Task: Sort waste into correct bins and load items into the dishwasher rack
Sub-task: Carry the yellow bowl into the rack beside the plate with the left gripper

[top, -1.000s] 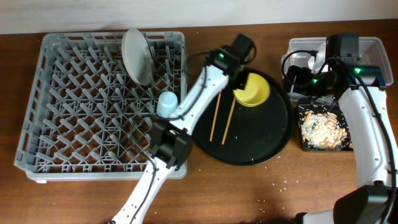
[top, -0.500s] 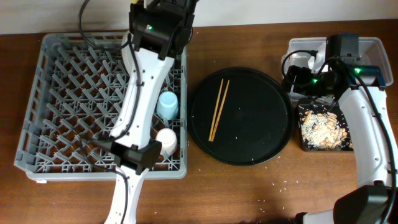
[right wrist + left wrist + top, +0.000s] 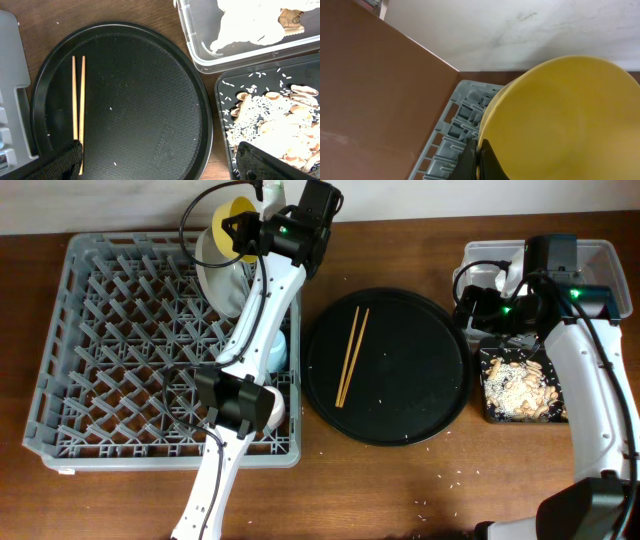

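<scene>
At the upper left of the overhead view, your left gripper (image 3: 248, 228) was clamped on the rim of the yellow bowl (image 3: 224, 222), holding it on edge over the back row of the grey rack (image 3: 110, 360). This was just beside the white plate (image 3: 213, 270), which leaned upright between the pegs. The edge-on hold looked deliberate. A bowl carried that way can slip down between pegs the way the plate had, rather than lie flat across them. In the left wrist view the bowl (image 3: 560, 120) filled the right half of the frame. Two dark fingers (image 3: 471, 161) pinched its lip, and the rack's corner (image 3: 451, 134) sat below. I could not tell whether the bowl already touched a peg. A blue cup (image 3: 279, 350) peeked out beside your forearm, already in the rack. The two chopsticks (image 3: 350, 356) lay side by side on the round black tray (image 3: 420, 395) in the middle, not yet loaded. At the right, your right gripper (image 3: 157, 149) hung with fingers spread wide and nothing between them, parked above the gap between the round tray and the bins. The tissues (image 3: 250, 22) and the wrapper (image 3: 290, 19) sat in the clear tub (image 3: 190, 45). The food scraps (image 3: 270, 112) filled the black bin (image 3: 218, 120) beside it.
</scene>
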Robot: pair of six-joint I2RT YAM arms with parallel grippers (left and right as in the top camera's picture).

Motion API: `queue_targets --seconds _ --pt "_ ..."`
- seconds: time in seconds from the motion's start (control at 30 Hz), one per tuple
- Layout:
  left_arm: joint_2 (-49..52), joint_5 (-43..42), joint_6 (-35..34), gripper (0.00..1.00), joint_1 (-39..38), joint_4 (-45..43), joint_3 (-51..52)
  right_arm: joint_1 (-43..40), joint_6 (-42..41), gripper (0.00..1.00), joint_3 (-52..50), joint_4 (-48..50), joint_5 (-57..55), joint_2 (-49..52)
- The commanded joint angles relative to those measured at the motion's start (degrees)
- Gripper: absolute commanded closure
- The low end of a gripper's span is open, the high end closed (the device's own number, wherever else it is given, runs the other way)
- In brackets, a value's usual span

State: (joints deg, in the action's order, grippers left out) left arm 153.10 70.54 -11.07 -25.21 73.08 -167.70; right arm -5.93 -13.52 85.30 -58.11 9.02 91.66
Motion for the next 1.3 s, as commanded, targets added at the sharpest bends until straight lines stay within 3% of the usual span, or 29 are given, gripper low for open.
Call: queue_targets --seconds 0.0,0.27,0.4,0.87,1.07,1.27 --pt "0.0 0.5 0.7 1.00 -1.3 2.3 0.1 -0.2 -0.3 0.02 1.2 0.0 -0.7 -1.8" --pt "0.1 -0.7 0.0 1.00 -0.1 5.9 2.2 -0.2 -0.3 0.01 1.2 0.0 -0.7 -1.8" --pt "0.7 -5.7 -1.0 1.00 0.7 6.3 3.0 -0.2 -0.3 0.01 1.2 0.0 -0.7 -1.8" --pt "4.5 -5.8 -0.9 1.00 -0.2 8.1 3.0 -0.2 -0.3 0.02 1.2 0.0 -0.7 -1.8" --pt "4.5 3.8 -0.5 1.00 -0.3 9.3 3.0 -0.2 -0.3 0.01 1.2 0.0 -0.7 -1.8" --pt "4.5 4.3 -0.6 1.00 -1.7 10.2 3.0 -0.2 -0.3 0.02 1.2 0.0 -0.7 -1.8"
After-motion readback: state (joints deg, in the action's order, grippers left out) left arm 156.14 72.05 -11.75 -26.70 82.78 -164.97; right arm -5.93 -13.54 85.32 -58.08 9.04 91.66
